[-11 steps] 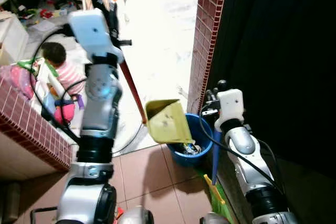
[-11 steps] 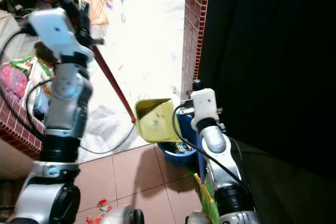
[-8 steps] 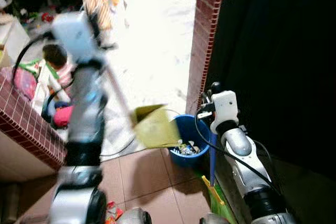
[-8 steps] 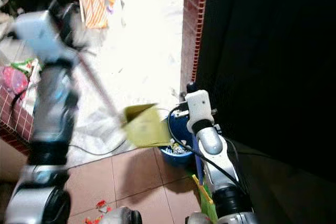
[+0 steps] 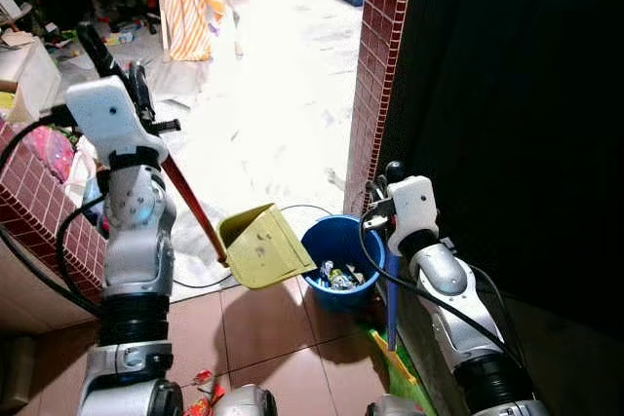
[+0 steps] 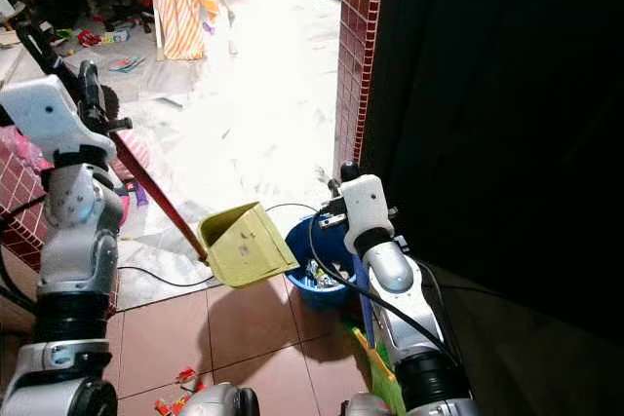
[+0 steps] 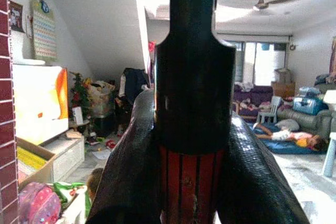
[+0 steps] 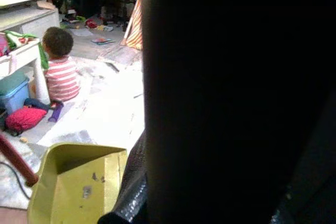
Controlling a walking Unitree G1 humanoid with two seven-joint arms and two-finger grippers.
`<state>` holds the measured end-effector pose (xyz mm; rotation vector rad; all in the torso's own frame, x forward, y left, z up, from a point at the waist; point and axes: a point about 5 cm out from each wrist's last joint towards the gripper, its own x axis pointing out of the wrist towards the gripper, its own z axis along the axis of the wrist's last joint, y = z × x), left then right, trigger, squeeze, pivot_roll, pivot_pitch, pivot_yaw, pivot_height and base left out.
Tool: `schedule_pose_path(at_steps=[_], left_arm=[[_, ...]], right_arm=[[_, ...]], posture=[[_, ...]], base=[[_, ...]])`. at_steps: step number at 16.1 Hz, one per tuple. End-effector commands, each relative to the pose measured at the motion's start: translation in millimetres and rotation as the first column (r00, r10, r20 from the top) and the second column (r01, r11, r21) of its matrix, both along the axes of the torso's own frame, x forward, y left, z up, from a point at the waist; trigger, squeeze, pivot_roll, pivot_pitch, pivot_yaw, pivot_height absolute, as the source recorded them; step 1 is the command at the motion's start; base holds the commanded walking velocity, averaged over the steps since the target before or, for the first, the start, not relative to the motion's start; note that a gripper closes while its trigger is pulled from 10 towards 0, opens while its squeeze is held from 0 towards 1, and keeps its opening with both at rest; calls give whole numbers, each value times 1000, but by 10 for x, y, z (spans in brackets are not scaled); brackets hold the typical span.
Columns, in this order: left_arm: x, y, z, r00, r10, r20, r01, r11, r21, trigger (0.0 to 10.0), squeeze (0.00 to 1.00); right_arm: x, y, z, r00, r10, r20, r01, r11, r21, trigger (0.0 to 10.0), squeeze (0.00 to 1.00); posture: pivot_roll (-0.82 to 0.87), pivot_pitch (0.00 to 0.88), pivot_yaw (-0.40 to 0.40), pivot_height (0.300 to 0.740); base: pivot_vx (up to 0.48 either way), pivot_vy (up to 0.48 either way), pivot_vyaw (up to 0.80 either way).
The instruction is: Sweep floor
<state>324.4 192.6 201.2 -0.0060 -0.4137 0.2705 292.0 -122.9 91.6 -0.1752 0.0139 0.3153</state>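
Left gripper (image 7: 191,182) fingers clenching dustpan handle (image 5: 192,204), red, stiff. Yellow dustpan (image 5: 261,245) hanging light, tipping at 9 o'clock of blue bin (image 5: 341,262). Right gripper (image 5: 388,192) holding blue broom stick (image 5: 392,304); finger state: cannot tell.

No lettering, label or number can be read anywhere.

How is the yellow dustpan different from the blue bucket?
The yellow dustpan is a flat-sided, boxy scoop, while the blue bucket is round. The dustpan hangs tilted in the air on a red handle held by the left gripper; the bucket stands upright on the floor beside the brick pillar. The dustpan looks nearly empty; the bucket holds rubbish. Both have their open side showing.
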Motion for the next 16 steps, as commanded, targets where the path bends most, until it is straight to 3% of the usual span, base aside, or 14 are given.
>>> schedule_pose_path(at_steps=[1,3,8,11,12,15,16], left_arm=[[6,-27,24,999,-32,-1,32,999,7,10000,0],[31,-25,84,999,-33,9,33,999,23,10000,0],[-26,351,389,988,110,113,-120,989,83,10000,0],[-30,432,449,982,140,127,-153,984,94,10000,0],[-15,417,413,986,129,108,-139,985,100,10000,0],[47,185,-72,996,42,-84,-36,997,68,10000,0],[34,41,-337,987,-4,-160,13,999,51,10000,0]], right_arm=[[-11,20,-31,1000,16,-18,-16,1000,-14,10000,0],[-15,47,-52,999,29,-26,-30,999,-17,10000,0],[-34,66,-109,999,38,-39,-39,999,-31,10000,0],[-39,95,-120,998,44,-42,-45,999,-29,10000,0],[-32,100,-119,998,44,-42,-45,999,-28,10000,0],[-23,108,-104,998,48,-35,-48,999,-22,10000,0],[-11,100,-75,999,40,-30,-39,999,12,10000,0]], posture=[[-74,0,55,740],[-65,0,52,740],[-58,0,57,740],[-55,0,59,740],[-50,0,58,740],[-52,0,59,740],[-56,0,59,740]], base=[[0,0,0],[0,0,0],[0,0,0],[0,0,0],[0,0,0],[0,0,0],[0,0,0]])
